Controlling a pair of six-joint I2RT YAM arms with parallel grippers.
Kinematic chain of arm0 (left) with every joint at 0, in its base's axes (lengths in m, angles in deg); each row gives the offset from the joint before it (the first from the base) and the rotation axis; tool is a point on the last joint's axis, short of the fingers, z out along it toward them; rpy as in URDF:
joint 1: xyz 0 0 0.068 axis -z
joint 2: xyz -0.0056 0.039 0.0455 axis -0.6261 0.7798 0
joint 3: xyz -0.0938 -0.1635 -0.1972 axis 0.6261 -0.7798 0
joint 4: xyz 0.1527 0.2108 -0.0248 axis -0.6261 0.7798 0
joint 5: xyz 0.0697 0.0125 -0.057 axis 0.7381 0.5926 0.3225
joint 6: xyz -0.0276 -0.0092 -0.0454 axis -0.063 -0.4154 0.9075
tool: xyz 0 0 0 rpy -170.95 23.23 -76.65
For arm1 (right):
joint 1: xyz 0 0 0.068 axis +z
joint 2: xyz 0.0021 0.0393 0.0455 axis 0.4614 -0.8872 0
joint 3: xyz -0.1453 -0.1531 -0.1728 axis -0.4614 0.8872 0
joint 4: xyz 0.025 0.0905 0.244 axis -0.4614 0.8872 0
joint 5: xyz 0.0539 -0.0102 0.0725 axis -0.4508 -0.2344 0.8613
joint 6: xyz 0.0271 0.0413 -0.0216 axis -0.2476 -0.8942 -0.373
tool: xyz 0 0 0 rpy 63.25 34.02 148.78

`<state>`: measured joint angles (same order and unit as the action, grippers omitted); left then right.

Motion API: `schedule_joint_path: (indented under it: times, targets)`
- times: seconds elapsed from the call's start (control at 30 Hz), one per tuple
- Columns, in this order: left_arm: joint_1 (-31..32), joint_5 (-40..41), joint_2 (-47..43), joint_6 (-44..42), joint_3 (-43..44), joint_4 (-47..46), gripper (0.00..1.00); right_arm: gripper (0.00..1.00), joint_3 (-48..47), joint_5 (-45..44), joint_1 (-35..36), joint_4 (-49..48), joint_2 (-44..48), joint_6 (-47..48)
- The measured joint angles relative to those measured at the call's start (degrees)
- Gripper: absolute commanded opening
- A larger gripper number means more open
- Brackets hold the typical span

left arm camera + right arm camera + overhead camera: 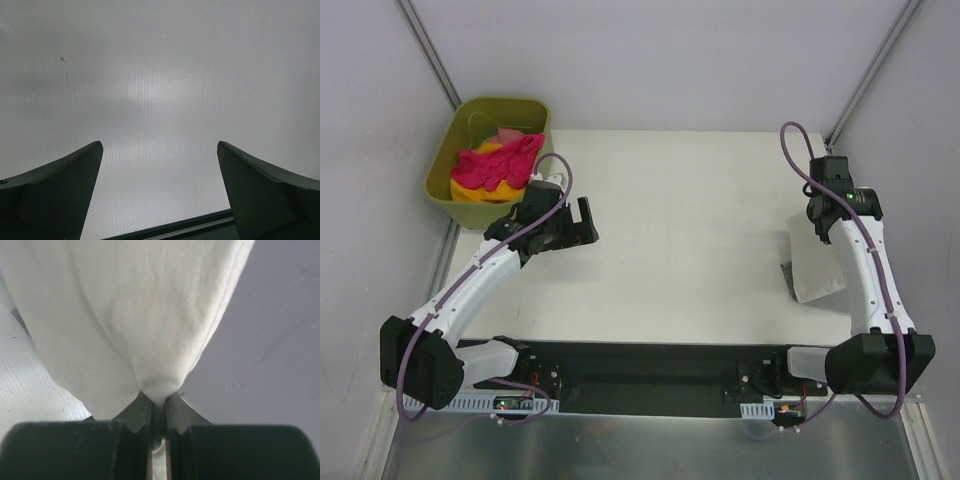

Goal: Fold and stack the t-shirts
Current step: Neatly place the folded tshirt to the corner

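Note:
My right gripper (159, 400) is shut on a bunched fold of the cream-white t-shirt (140, 310), which hangs from its jaws. In the top view this shirt (812, 268) shows as a pale folded piece under the right gripper (825, 222) at the table's right edge. A dark grey edge (787, 274) shows at its left side. My left gripper (585, 222) is open and empty over bare table, its fingers (60, 190) wide apart. Pink (500, 163) and yellow (480, 192) shirts lie bunched in the tub at back left.
The olive-green plastic tub (445, 165) stands at the table's back left corner, just behind my left arm. Grey walls and metal rails close in the back and sides. The black base rail (650, 375) runs along the near edge.

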<state>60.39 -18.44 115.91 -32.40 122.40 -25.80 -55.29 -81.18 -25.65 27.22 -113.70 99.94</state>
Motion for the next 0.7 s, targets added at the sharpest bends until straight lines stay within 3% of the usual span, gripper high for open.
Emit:
schedule_joint_path:
  times: [0.27,0.4,0.43,0.47,0.5,0.7]
  targets:
    - [0.0,0.0,0.8,0.0,0.2,0.0,0.99,0.01,0.2,4.4,-6.9,-1.0,-4.9,1.5]
    - [0.0,0.0,0.8,-0.1,0.2,0.0,0.99,0.08,0.4,4.7,-11.9,-2.8,-11.2,1.5]
    - [0.0,0.0,0.8,-0.1,0.2,0.0,0.99,0.2,0.5,4.5,-13.2,-3.6,-12.8,1.6]
    - [0.0,0.0,0.8,-0.1,0.2,0.0,0.99,0.52,0.7,4.3,-14.6,-4.7,-14.3,1.8]
    - [0.0,0.0,0.8,-0.1,0.2,0.0,0.99,0.96,0.8,4.2,-15.8,-5.5,-15.9,2.0]
    - [0.0,-0.4,1.2,-0.2,0.2,0.0,0.99,0.96,-0.5,-0.1,-19.8,-8.0,-23.9,1.4]
